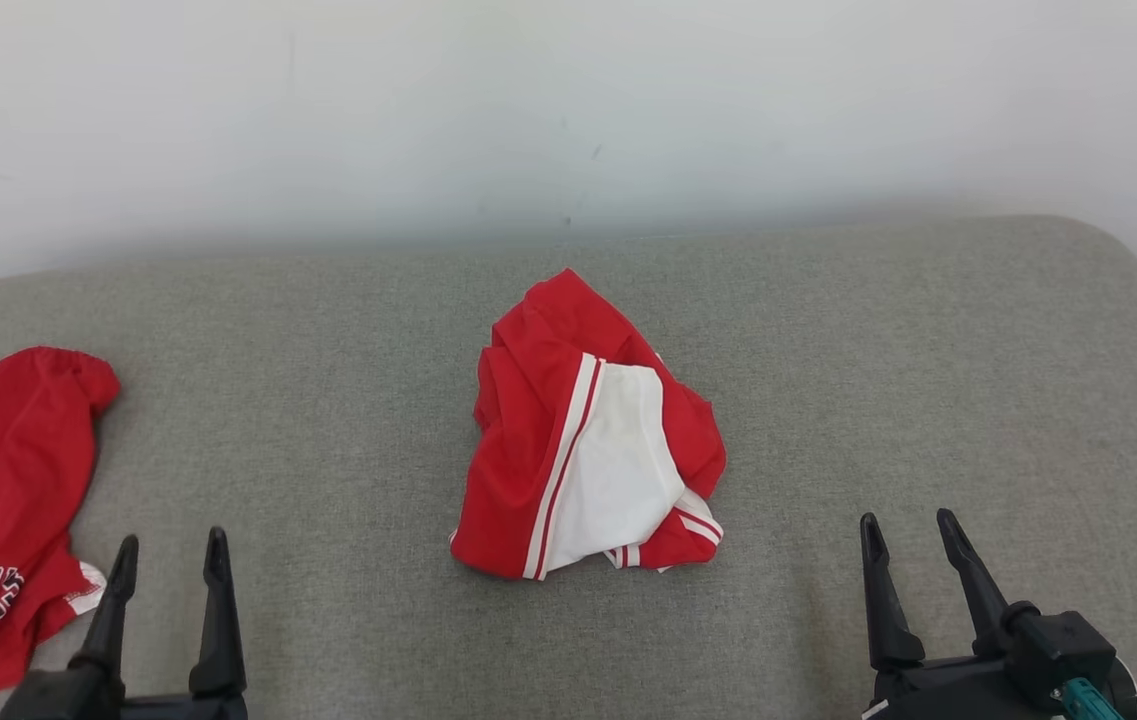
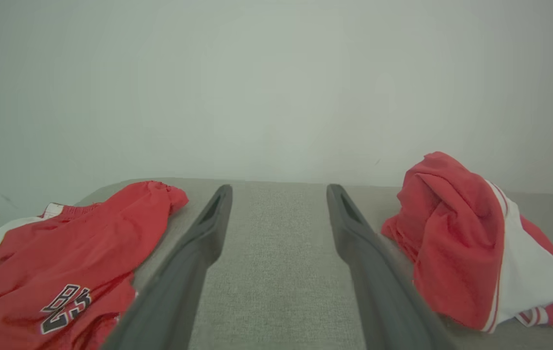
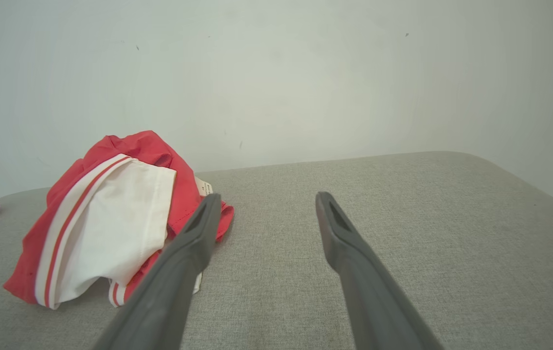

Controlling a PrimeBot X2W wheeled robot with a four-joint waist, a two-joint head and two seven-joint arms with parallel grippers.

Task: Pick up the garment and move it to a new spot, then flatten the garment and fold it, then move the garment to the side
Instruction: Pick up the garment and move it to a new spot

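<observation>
A crumpled red garment [image 1: 588, 440] with a white panel and red-and-white stripes lies bunched in the middle of the grey padded table [image 1: 888, 370]. It also appears at the right of the left wrist view as the garment [image 2: 471, 243], and at the left of the right wrist view as the garment [image 3: 106, 218]. My left gripper [image 1: 171, 552] stands open at the lower left, well clear of it, with nothing between its fingers. At the lower right my right gripper [image 1: 908, 528] is open too and holds nothing.
A second red garment [image 1: 3, 510] with black-and-white lettering lies spread at the table's left edge, close to my left gripper; in the left wrist view it is the red cloth [image 2: 72, 262]. A pale wall [image 1: 568, 110] rises behind the table. The table's right corner is rounded.
</observation>
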